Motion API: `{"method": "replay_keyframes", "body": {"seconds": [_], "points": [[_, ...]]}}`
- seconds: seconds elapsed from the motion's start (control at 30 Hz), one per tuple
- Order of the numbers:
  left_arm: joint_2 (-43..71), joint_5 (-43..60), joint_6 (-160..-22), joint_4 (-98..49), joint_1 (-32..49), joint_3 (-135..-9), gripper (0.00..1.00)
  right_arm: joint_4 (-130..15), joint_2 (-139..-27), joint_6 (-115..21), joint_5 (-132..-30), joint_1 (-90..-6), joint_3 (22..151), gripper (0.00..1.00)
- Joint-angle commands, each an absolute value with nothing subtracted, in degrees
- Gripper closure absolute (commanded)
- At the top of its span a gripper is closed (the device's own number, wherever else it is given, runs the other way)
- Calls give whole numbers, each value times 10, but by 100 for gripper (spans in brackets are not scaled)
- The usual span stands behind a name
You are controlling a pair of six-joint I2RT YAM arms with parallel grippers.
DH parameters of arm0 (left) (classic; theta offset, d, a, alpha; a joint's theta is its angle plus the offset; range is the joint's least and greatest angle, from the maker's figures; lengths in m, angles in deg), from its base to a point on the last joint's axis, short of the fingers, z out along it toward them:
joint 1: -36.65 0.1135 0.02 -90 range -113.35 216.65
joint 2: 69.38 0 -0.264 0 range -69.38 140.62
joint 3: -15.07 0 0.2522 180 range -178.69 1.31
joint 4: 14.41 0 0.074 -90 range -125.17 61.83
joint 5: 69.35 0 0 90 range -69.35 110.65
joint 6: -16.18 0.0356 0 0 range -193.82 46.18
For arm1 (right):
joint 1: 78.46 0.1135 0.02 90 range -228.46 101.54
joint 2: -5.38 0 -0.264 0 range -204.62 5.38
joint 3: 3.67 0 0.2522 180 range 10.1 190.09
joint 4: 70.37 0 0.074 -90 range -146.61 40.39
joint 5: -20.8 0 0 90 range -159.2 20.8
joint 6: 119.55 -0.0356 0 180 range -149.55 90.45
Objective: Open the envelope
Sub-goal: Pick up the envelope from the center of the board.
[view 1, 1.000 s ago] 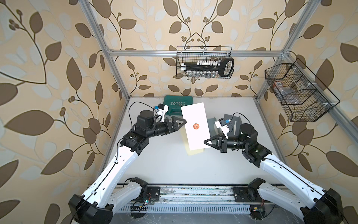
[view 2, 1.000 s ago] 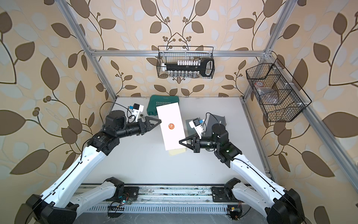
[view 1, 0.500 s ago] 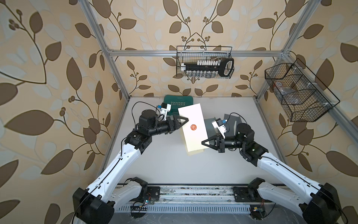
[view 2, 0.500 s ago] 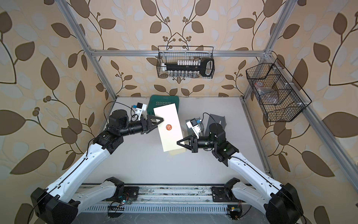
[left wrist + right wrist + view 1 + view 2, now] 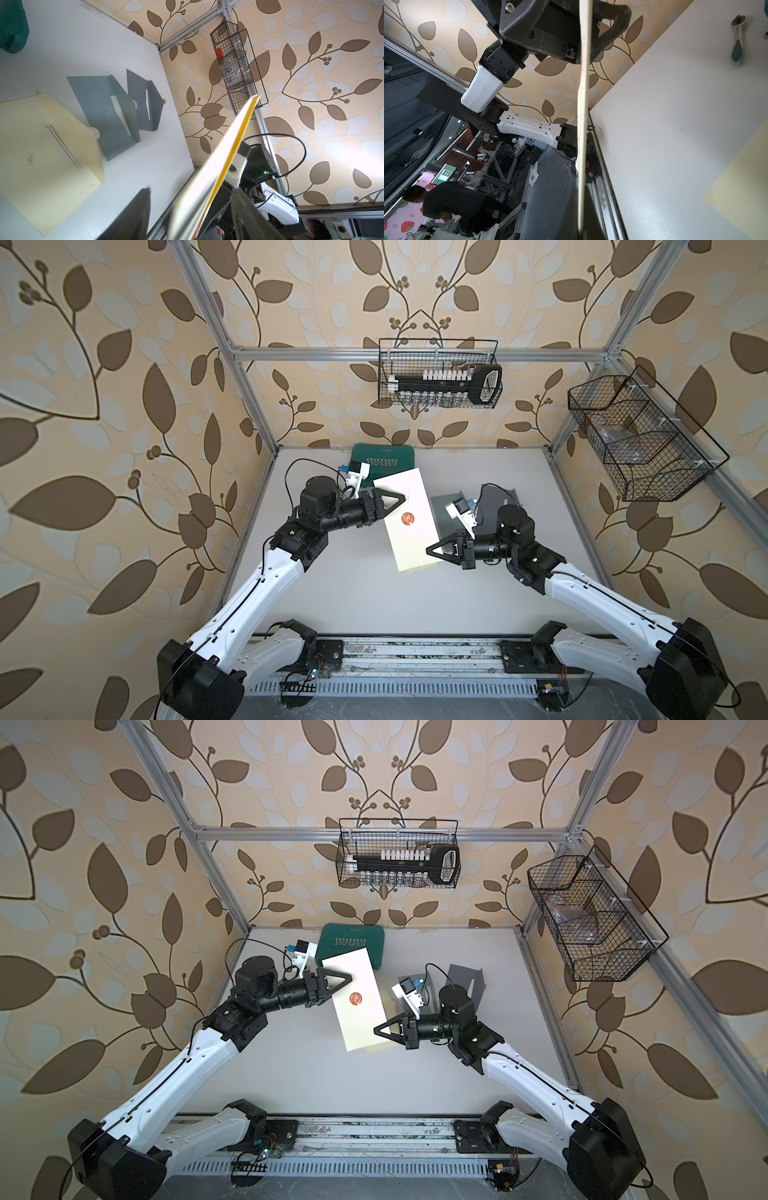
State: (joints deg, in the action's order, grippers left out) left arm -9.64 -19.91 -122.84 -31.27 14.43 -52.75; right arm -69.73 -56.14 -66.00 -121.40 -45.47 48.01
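Reading EXPLOIT upside down, a green case (image 5: 353,936) lies beyond the envelope (image 5: 359,1019).

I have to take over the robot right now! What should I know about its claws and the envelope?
Right claw: shut on the white envelope at its near end, holding it above the table.
Left claw: open, one finger each side of the far end, not gripping yet.
Done: envelope lifted.
Left: the red seal looks unbroken, so the flap still needs opening.
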Motion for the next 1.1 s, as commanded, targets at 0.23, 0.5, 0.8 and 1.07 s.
{"method": "replay_keyframes", "body": {"seconds": [0.23, 0.5, 0.8, 1.07], "points": [[-121, -202, -1224, -287, 139, -518, 51, -707, -570, -667, -1196, -452, 476, 100], [-123, -197, -1224, -290, 139, -517, 66, -706, -570, -667, -1191, -452, 474, 100], [-129, -193, -1224, -300, 139, -519, 78, -704, -571, -669, -1190, -452, 473, 99], [-128, -193, -1224, -304, 139, -519, 93, -705, -568, -671, -1188, -452, 471, 97]]}}
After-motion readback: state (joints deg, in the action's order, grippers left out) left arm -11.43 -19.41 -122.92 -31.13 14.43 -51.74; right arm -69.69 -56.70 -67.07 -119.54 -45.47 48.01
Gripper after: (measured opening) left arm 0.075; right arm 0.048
